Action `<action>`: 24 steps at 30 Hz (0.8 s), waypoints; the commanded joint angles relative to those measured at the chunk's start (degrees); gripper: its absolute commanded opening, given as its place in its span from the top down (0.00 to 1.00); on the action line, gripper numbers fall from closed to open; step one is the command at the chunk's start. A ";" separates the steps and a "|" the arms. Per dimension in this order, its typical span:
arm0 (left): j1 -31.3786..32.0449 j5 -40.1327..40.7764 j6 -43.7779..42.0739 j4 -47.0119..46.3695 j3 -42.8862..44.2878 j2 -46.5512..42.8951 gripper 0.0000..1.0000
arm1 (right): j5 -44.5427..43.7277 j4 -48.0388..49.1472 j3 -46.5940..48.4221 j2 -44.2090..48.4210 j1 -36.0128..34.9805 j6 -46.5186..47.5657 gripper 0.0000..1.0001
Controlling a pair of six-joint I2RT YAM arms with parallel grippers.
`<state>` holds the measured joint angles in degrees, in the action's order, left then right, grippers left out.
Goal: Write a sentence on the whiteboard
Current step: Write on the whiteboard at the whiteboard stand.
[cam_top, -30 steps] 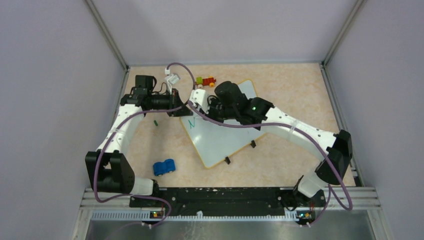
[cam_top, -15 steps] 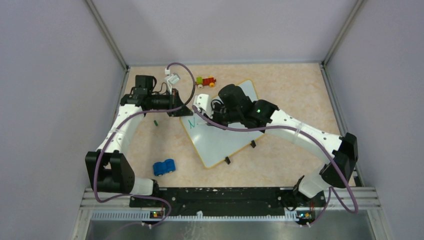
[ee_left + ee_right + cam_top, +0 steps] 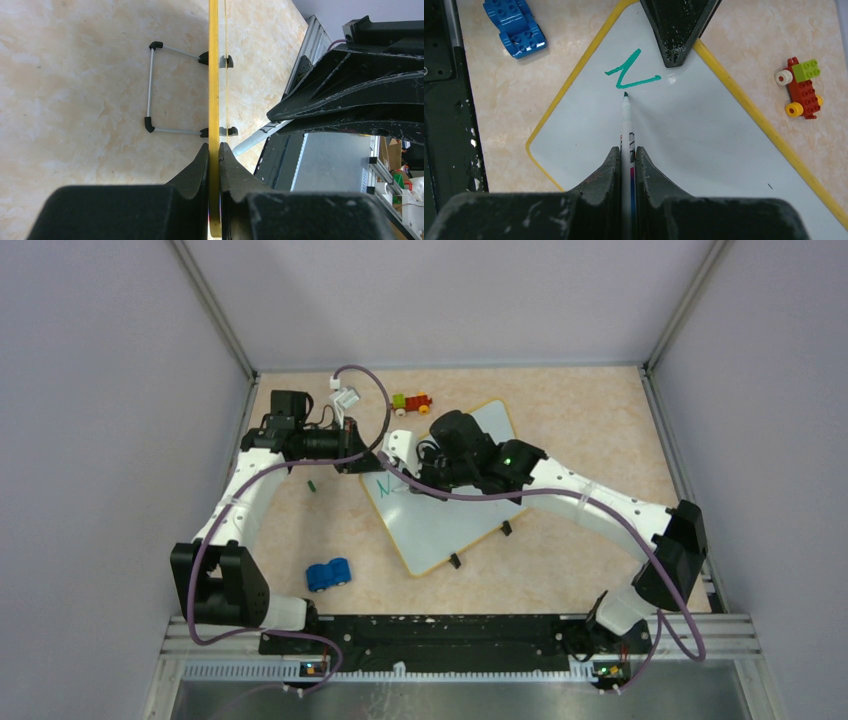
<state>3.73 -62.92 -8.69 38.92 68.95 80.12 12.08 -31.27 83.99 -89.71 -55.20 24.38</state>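
On the counter the whiteboard stands askew, and I've got my left tool clenched on its yellow rim at the left corner. My right tool is clamped on the marker, with the tip just under the writing. That's only a green N, near that same corner. A blue toy car sits off the board's near-left side.

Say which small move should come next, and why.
Probably start the next stroke beside the green letter: the board holds only that letter, the right gripper holds the marker with its tip close by, and the left gripper clamps the board's edge.
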 commanded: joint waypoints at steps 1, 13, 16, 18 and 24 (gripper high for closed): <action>-0.21 -1.88 -0.28 -1.56 -0.03 -1.12 1.00 | -1.44 2.48 1.58 -0.25 0.49 -0.20 1.00; -0.21 -1.77 -0.18 -1.65 0.02 -0.95 1.00 | -2.96 0.88 0.84 1.41 3.70 1.02 1.00; -0.21 -1.80 -0.08 -1.65 0.13 -0.72 1.00 | -2.98 1.09 1.32 1.32 3.87 1.08 1.00; -0.21 -1.86 -0.08 -1.65 0.20 -0.68 1.00 | -2.74 1.19 1.97 0.95 3.88 0.87 1.00; -0.19 -1.69 -0.17 -1.52 0.21 -0.76 1.00 | -2.40 1.51 3.82 -0.03 3.85 -0.20 1.00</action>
<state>3.73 -62.11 -8.71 38.33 68.88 80.14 12.53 -31.62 84.36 -89.65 -52.95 24.34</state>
